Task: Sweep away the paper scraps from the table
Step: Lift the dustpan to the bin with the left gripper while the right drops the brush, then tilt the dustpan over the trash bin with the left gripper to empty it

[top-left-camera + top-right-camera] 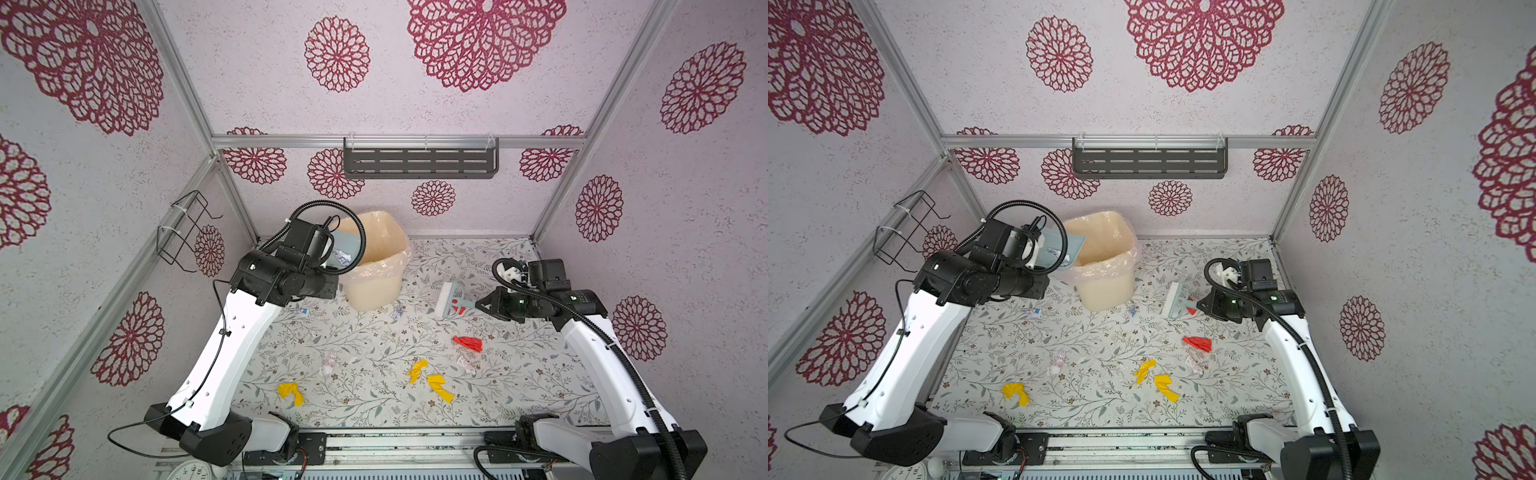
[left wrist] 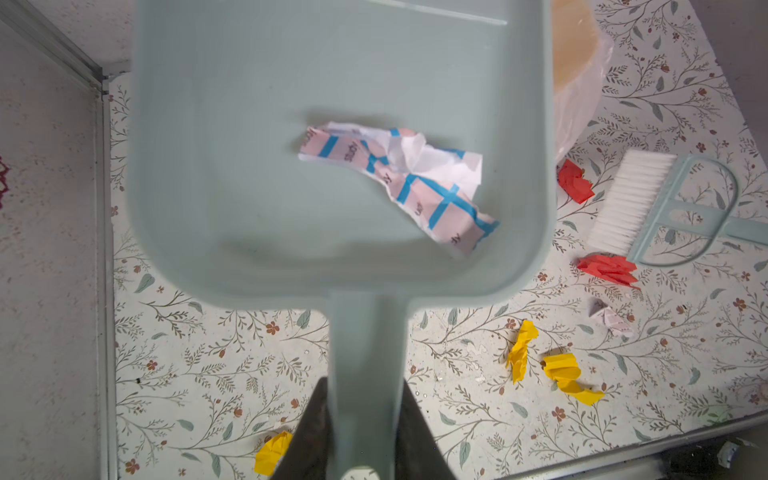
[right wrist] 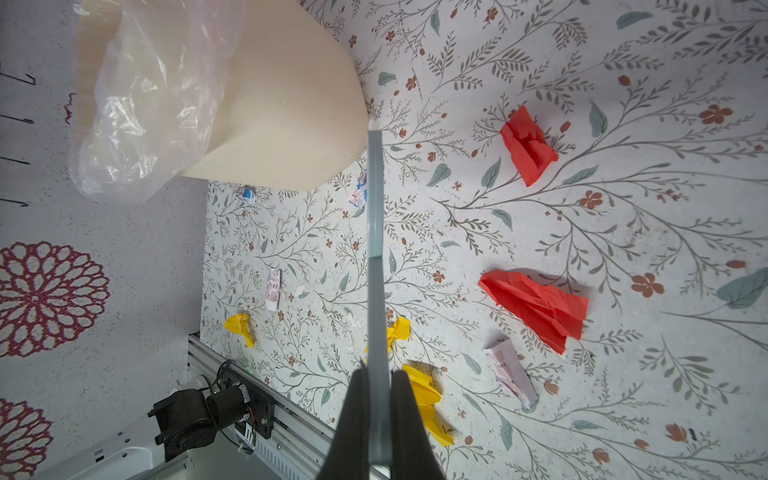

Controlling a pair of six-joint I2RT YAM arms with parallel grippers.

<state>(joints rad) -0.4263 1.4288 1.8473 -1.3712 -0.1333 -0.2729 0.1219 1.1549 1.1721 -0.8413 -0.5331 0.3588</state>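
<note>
The left jaws were clamped on the handle of the dustpan [image 2: 249,145], which hung at the rim of the bin [image 1: 374,291], about 11 o'clock on the tabletop [image 1: 374,409]. One pink-and-blue scrap [image 2: 399,174] lay in the middle of the pan, not yet tipped out. To empty it well, the pan's lip probably had to reach inside the mouth of the liner [image 3: 137,124] before the tilt steepened. Crumpled paper is light and could cling or flutter past the rim, so a slow roll of the wrist looked safer than a flick. The right jaws were closed on the handle of the brush [image 1: 451,299], at 2 o'clock and apart from the bin. Other paper scraps [image 1: 417,370] lay on the tabletop: yellow at 7 and 5 o'clock, red [image 1: 468,343] at 4, pale bits near 6 and by the bin's foot
</note>
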